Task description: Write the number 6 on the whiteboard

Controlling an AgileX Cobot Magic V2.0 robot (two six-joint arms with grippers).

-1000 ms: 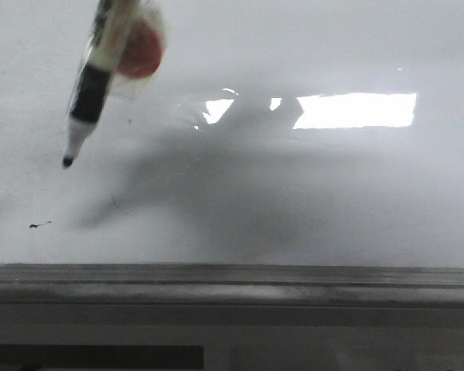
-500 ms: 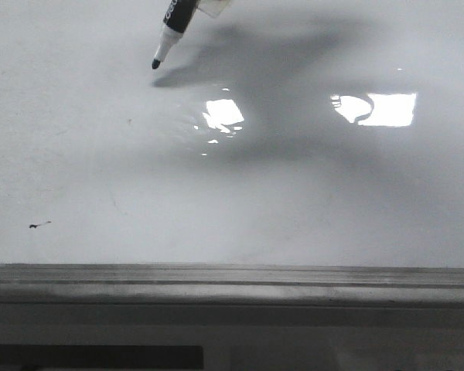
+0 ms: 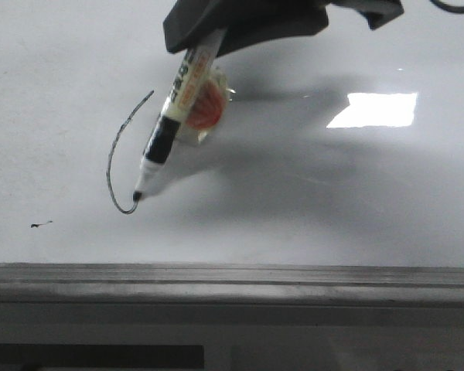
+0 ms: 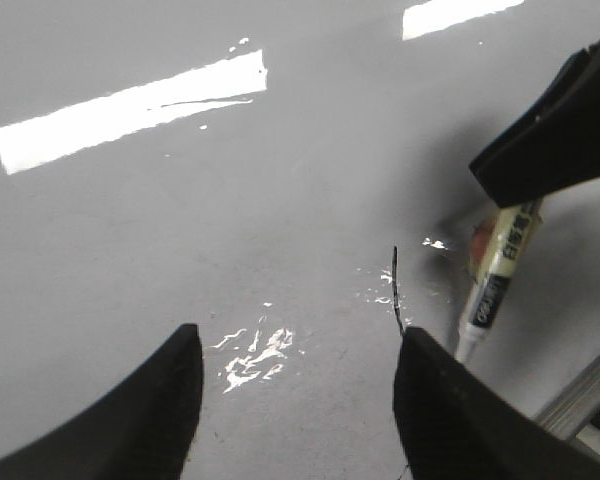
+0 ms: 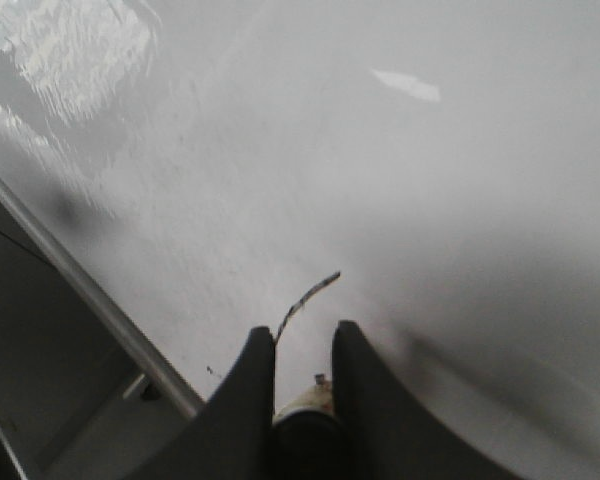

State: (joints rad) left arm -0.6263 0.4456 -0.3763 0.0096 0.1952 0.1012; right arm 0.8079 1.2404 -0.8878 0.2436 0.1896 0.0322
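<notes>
The whiteboard (image 3: pixel 332 216) fills the front view, glossy white-grey. My right gripper (image 3: pixel 216 35) comes in from the top and is shut on a marker (image 3: pixel 170 127) with a cream barrel, black collar and white tip. The tip touches the board at the low end of a thin black curved stroke (image 3: pixel 117 158), the long upper part of the number 6, with no loop. The stroke also shows in the right wrist view (image 5: pixel 305 297) just beyond my right gripper (image 5: pixel 303 338). My left gripper (image 4: pixel 295 350) is open and empty above the board, beside the marker (image 4: pixel 495 280).
A grey metal ledge (image 3: pixel 232 282) runs along the board's lower edge. A tiny black smudge (image 3: pixel 39 225) sits low on the left of the board. A bright light reflection (image 3: pixel 375 110) lies on the right.
The marker came down from the top of the board and drew a long curved stroke downward. The right gripper has come into the front view.
</notes>
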